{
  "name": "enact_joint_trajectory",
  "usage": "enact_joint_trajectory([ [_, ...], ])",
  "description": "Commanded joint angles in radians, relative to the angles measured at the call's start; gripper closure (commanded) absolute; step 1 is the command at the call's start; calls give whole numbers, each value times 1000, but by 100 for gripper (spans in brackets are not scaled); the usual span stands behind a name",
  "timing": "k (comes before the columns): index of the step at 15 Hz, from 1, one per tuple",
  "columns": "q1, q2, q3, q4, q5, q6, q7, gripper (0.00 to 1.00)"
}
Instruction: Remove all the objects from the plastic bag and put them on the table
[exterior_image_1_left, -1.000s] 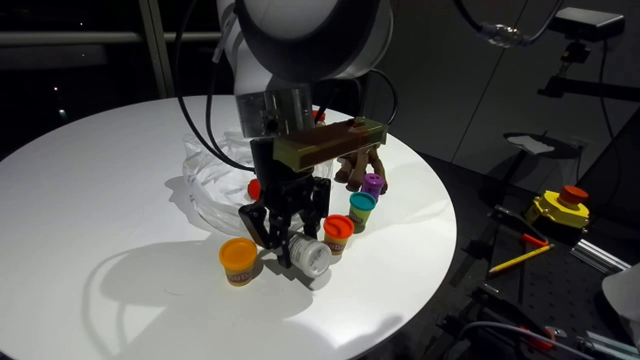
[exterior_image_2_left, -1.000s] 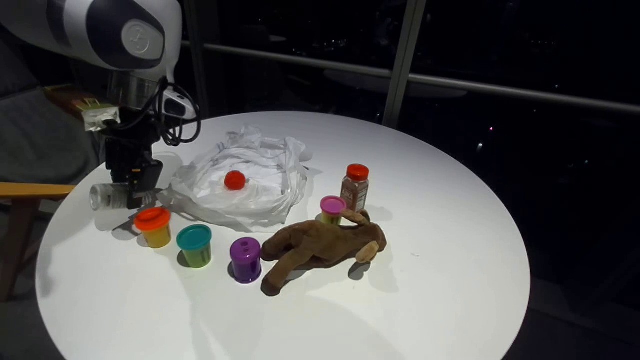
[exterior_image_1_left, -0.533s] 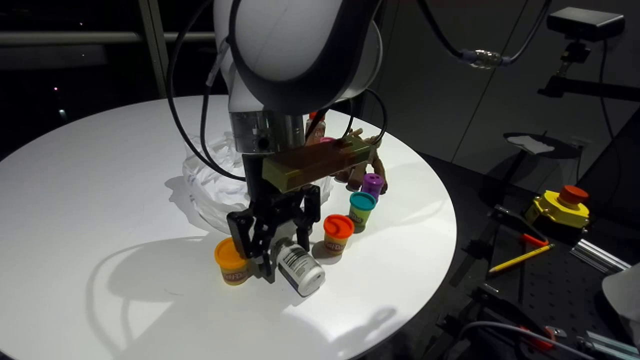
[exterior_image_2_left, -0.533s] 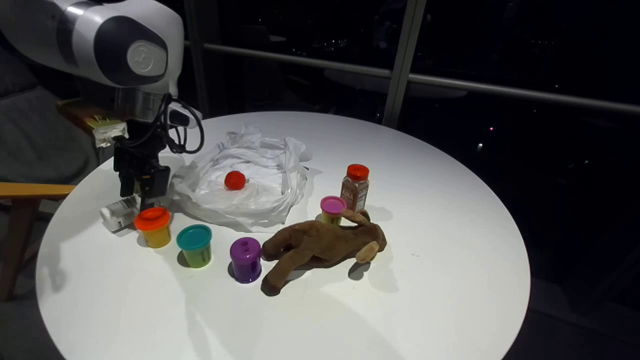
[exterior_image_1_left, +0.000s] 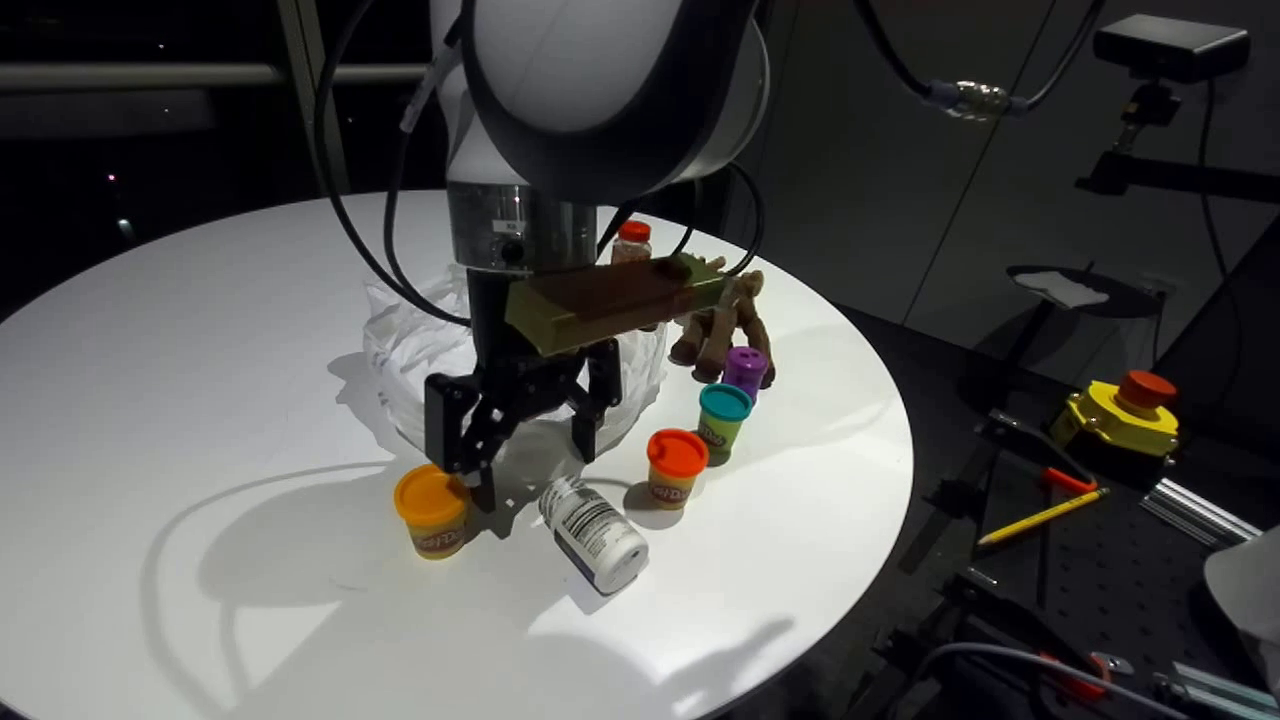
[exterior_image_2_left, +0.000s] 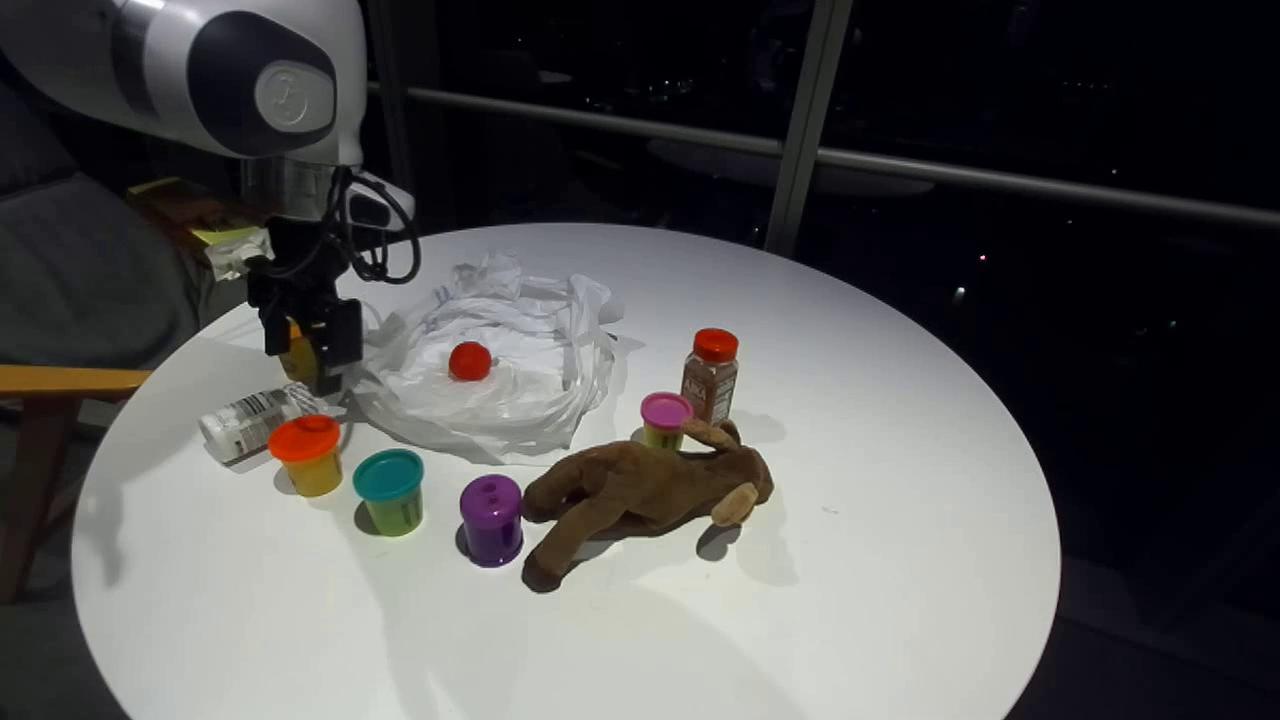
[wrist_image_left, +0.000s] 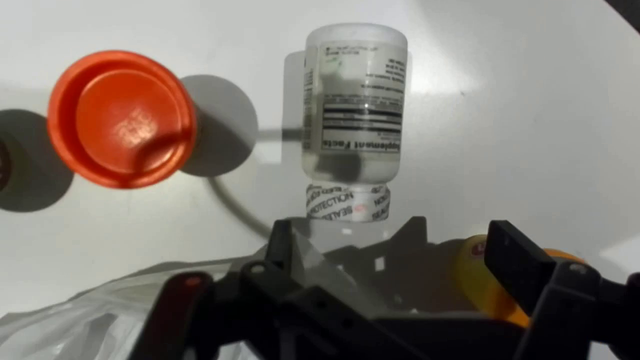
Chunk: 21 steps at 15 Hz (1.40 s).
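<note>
In an exterior view the gripper (exterior_image_1_left: 535, 470) hangs over the table (exterior_image_1_left: 330, 640) with its jaws spread and nothing between them; the white bottle (exterior_image_1_left: 595, 537) lies on its side just ahead of it, cap end nearest, and the orange-lidded tub (exterior_image_1_left: 432, 512) is close by one jaw, touching or not I cannot tell. The plastic bag (exterior_image_1_left: 410, 360) spreads out behind the gripper. In an exterior view the red ball (exterior_image_2_left: 470, 361) sits among the bag's folds, well apart from the gripper. Farther off, outside the bag, are the teal-lidded tub (exterior_image_2_left: 390, 490), purple canister (exterior_image_2_left: 491, 522), brown plush toy (exterior_image_2_left: 645, 485), pink-lidded tub (exterior_image_2_left: 664, 420) and red-capped jar (exterior_image_2_left: 710, 380). In the wrist view the bottle lies past the gap between the jaws, the red-lidded tub (wrist_image_left: 122, 120) off to one side. I judge the job nearly finished: the ball seems the one thing left to take out, unless the folds hide more.
</note>
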Motion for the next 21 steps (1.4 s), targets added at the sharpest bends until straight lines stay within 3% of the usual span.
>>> enact_joint_trajectory([
  [1,35,-77,-54,-30,-57,47,45,0],
  [6,23,-88,-108,32,-93,34,108,0],
  [12,-8,-58,-123,116,-91,17,83,0],
  [21,-45,113,-131,268,-78,-74,65,0],
])
